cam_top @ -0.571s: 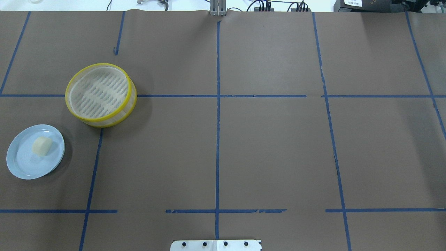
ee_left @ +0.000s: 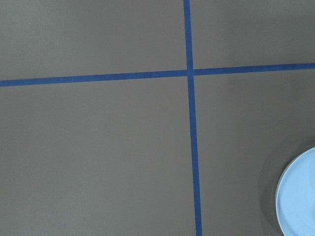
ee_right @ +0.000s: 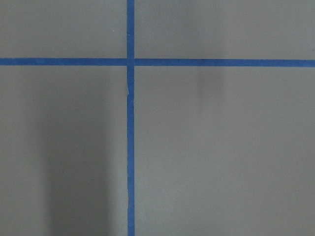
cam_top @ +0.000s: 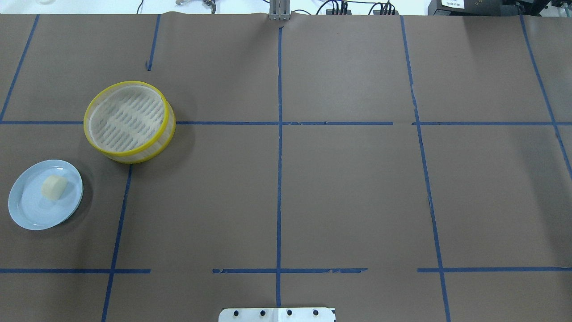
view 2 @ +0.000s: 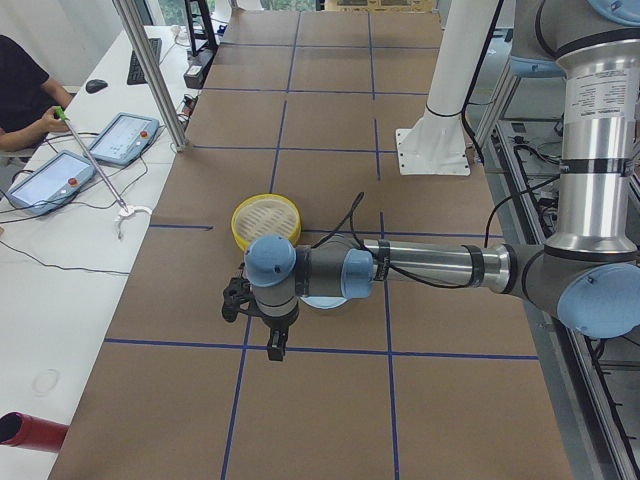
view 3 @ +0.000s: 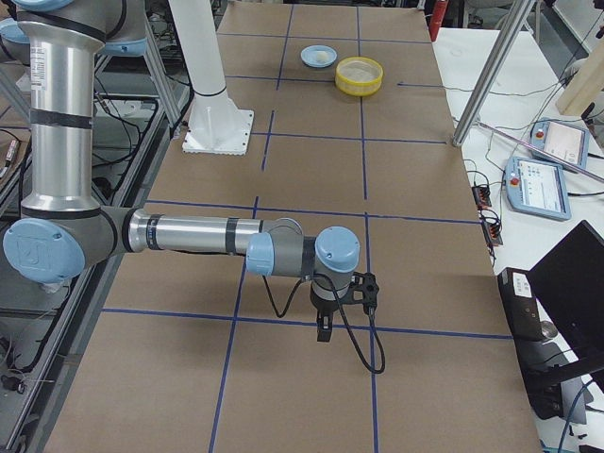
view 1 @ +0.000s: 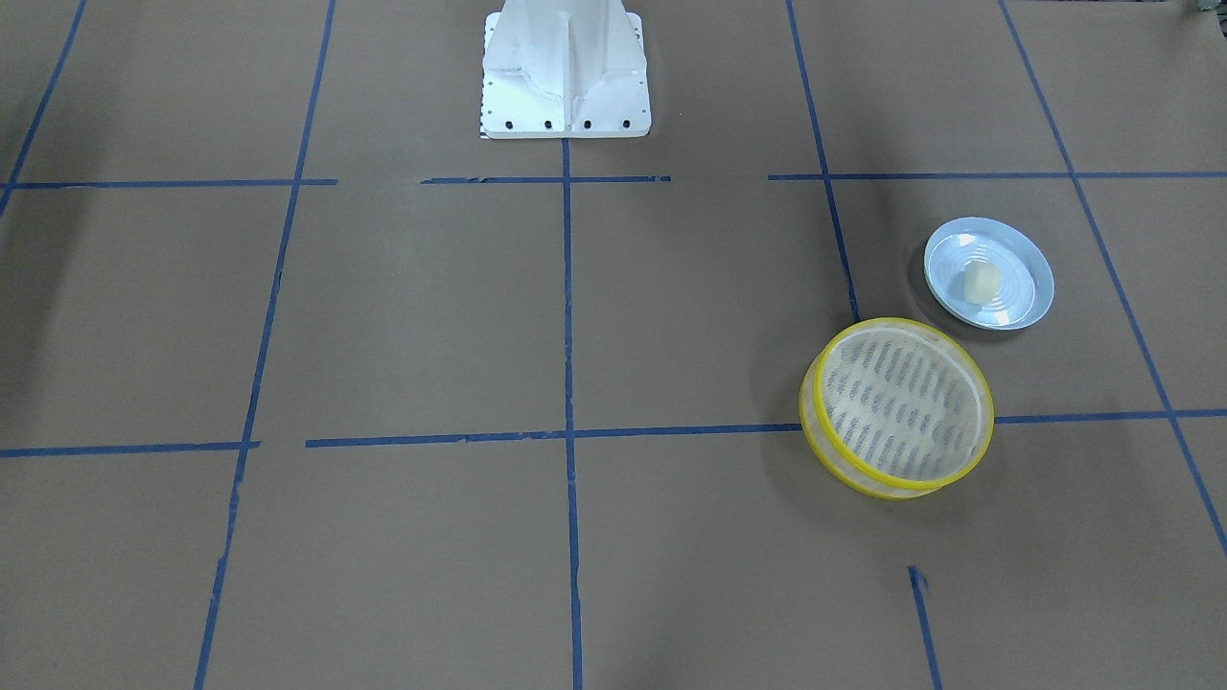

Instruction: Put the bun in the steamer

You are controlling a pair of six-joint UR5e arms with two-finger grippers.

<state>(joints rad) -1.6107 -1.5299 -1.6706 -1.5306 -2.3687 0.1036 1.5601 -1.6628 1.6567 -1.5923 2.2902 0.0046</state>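
**Front-facing view.** We are finding the bun (view 1: 981,281) lying on a pale blue plate (view 1: 1028,299), on the robot's left half of the bench (view 1: 431,316). The steamer (view 1: 896,402) is sitting empty just beside the plate, farther from the robot's base.

**Overhead view.** The bun is resting off-centre on the plate, toward the steamer side. Its long axis is too slight for us to fix. No arm is showing here.

**Exterior left.** The left gripper (view 2: 273,350) is hanging over the bench just beside the plate, which the wrist is mostly hiding. We cannot tell how its jaws are standing.

**Exterior right.** The right gripper (view 3: 324,335) is hanging well apart from plate and steamer, toward the other end of the bench. We cannot tell the state of its jaws either.

**Left wrist view.** Only the plate's rim is entering at the lower right corner, so we are judging that the bun lies off to that side of the jaws and that the left arm is the nearer one.

**Right wrist view.** Only taped bench is showing.
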